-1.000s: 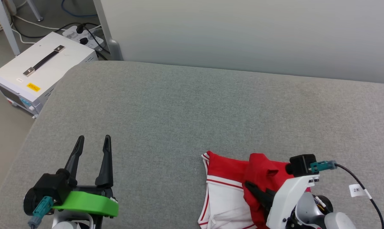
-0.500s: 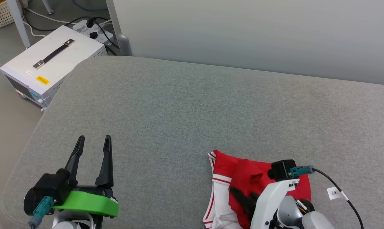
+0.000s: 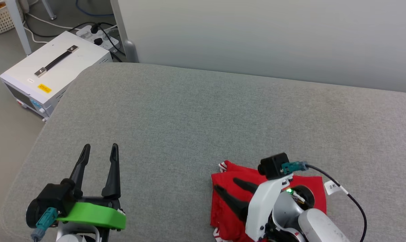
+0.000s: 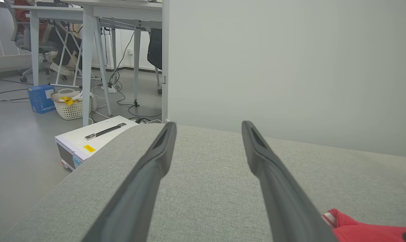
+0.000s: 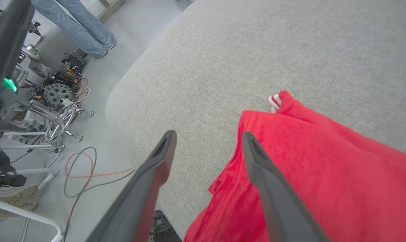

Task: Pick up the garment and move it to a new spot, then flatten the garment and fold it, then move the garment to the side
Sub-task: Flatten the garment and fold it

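Red jersey (image 3: 315,196) lies bundled at five o'clock of the head view on the grey cushion (image 3: 189,111). The right gripper (image 3: 225,184) hovers over its left edge, fingers spread and gripping nothing. At seven o'clock the left gripper (image 3: 100,147) stands parted and empty.

In the left wrist view, a red corner of the jersey (image 4: 357,232) peeps in at five o'clock.

In the right wrist view, the jersey (image 5: 324,174) spreads from four o'clock, its lower fold near the cushion's rim. The likely risk is a fingertip snagging loose cloth, which could drag the fold open or pull it over that rim.
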Tool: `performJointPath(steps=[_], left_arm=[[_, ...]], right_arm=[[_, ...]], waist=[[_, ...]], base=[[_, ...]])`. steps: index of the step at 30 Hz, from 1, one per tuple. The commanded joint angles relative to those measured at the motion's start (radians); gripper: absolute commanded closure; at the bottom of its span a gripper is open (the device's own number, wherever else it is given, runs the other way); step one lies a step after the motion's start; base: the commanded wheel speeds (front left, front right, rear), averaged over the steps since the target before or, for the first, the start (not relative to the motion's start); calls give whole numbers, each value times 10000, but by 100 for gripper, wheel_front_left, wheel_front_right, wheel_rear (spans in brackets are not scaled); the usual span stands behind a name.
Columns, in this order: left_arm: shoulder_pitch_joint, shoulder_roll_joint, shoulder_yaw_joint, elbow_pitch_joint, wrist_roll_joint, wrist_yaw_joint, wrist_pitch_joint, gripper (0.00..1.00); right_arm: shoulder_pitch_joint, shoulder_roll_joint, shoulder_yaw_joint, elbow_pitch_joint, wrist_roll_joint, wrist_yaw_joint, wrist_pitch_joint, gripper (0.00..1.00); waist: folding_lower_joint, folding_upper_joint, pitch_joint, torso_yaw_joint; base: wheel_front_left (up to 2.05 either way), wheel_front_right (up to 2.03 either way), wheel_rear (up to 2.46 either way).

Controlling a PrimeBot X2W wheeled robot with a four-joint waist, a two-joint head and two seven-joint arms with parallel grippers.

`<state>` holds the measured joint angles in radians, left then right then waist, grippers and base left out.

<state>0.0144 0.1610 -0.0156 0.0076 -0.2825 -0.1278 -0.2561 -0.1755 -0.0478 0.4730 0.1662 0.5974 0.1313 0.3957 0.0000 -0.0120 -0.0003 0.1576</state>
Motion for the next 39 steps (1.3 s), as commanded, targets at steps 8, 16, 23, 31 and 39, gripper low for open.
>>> performJointPath(steps=[8,16,23,31,39], left_arm=[[206,-53,-77,-68,36,-29,-57,0],[261,-81,-248,-202,81,-29,-57,0],[375,-121,-349,-299,38,-29,-57,0],[499,-179,-530,-360,-10,-29,-57,0],[618,-236,-727,-292,-71,-29,-57,0]], right_arm=[[-1030,-799,-677,-546,-2270,-6,-1110,0],[-1627,-2365,-1707,-587,-3953,-6,-3208,0],[-781,-2480,-3204,-910,-4360,-6,-4592,0],[1064,-1489,-4952,-1785,-4579,-6,-5812,0],[2165,-535,-5416,-2124,-4707,-6,-6331,0]], waist=[[0,120,-213,-294],[0,120,-371,-675],[0,120,-461,-937],[0,120,-456,-1060],[0,120,-383,-1081]], base=[[0,0,0],[0,0,0],[0,0,0],[0,0,0],[0,0,0]])
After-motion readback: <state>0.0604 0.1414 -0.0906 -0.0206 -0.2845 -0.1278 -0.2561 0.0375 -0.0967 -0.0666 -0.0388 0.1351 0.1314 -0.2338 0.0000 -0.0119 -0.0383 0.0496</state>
